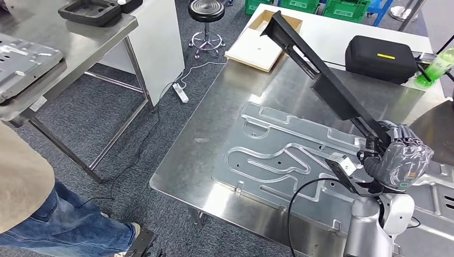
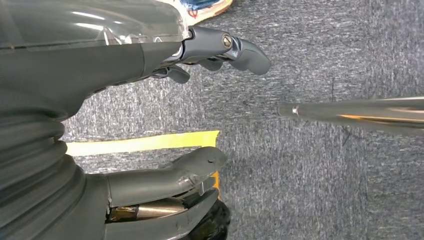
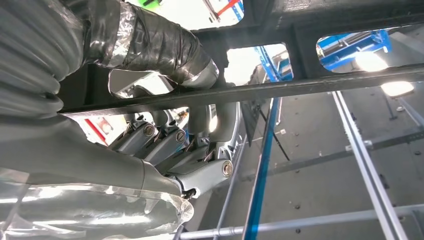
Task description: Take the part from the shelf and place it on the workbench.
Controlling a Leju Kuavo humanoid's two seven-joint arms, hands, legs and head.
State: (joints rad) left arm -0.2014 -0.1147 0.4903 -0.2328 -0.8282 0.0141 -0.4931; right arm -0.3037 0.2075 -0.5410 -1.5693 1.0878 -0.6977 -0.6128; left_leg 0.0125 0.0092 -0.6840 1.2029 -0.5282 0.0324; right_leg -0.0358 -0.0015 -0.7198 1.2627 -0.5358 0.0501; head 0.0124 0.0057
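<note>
Our right robot hand (image 1: 400, 156) grips the lower end of a long black part (image 1: 321, 75), fingers wrapped around its rail; in the right wrist view the fingers (image 3: 165, 142) curl over the dark bar (image 3: 260, 90). From the hand, the part rises at a slant, up and away to the left, held clear above the steel table (image 1: 214, 139). Directly beneath the hand and the part lies a large stamped metal panel (image 1: 278, 155), flat on the table. Beyond the part's far tip sits a shallow cardboard box (image 1: 257, 48); off to the hand's far side rest a black case (image 1: 377, 58) and a green bottle (image 1: 436, 67).

Our left robot hand (image 2: 200, 107) hangs over grey carpet (image 2: 325, 190), fingers apart and holding nothing, a strip of yellow tape (image 2: 145, 143) on the floor below it and a metal bar (image 2: 360, 112) just past its fingertips.

Well to the left of the table, a person in jeans (image 1: 59, 225) stands beside a second table (image 1: 80, 43) bearing another panel (image 1: 24, 61) and a black tray (image 1: 90, 12).
</note>
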